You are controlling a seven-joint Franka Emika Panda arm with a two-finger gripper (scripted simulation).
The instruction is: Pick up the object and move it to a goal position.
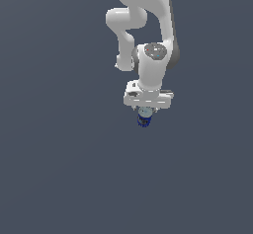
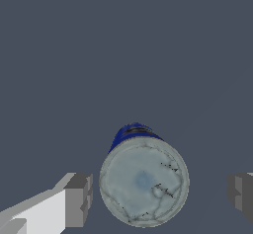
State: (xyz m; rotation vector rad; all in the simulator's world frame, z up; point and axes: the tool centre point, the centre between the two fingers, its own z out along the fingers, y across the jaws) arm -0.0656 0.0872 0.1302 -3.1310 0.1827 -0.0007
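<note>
**Ana:** Gripper [image 1: 145,110] first: how does it stand?

**Ben:** Spread wide. In the wrist view one grey fingertip [image 2: 79,199] sits just off one side of the object [image 2: 144,181], with a thin sliver of floor showing between them. The other fingertip is well apart from the opposite side, so nothing is clamped.

**Ana:** And the object itself?

**Ben:** Between the two fingertips, nearer one than the other. Its pale whitish-blue round top faces the wrist camera, and a strip of the dark blue side shows beyond the rim. In the exterior view it peeks out directly under the white hand, blue at the lower end.

**Ana:** Room around it?

**Ben:** Plenty. The grey floor [image 1: 59,169] runs plain to the exterior view's left and right and toward the near edge. The arm [image 1: 148,40] comes in from the far side, folded above the hand.

**Ana:** Is it resting on the floor?

**Ben:** Cannot tell from either view.
</note>
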